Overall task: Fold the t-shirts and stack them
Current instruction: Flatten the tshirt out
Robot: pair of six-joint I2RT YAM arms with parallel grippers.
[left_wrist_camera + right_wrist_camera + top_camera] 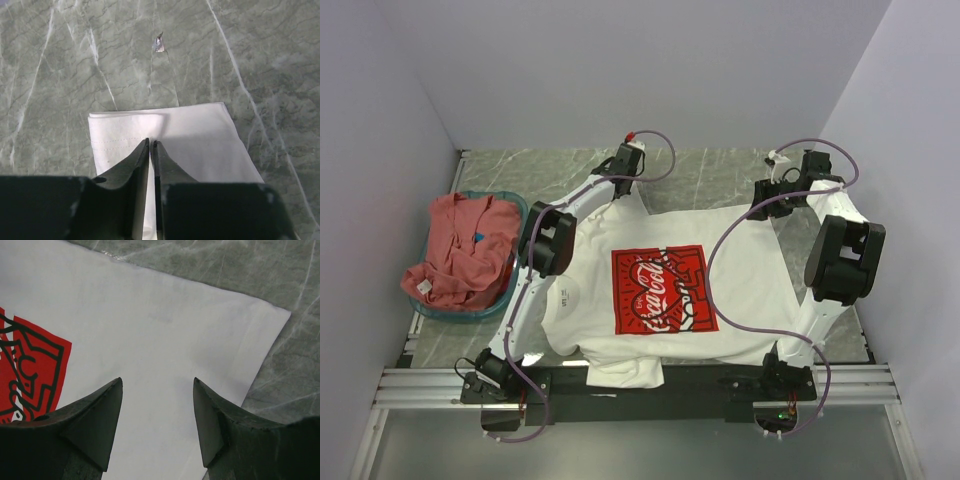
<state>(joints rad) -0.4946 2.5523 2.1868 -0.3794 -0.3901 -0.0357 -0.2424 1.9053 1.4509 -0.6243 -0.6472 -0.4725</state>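
The white t-shirt (740,270) lies spread flat mid-table, its red Coca-Cola print (662,290) facing up. My left gripper (610,197) is at its far left sleeve; in the left wrist view the gripper (151,141) is shut with a sliver of the white sleeve (190,135) between the tips. My right gripper (765,205) is over the shirt's far right corner; in the right wrist view it (157,381) is open above the white cloth (150,320), with the print's edge (30,360) at left. The salmon-red t-shirt (460,250) lies crumpled in the basket.
The teal basket (517,207) stands at the table's left by the wall. Walls close in on the left, back and right. A metal rail (420,385) runs along the near edge. A small scrap (159,44) lies on the marble beyond the sleeve.
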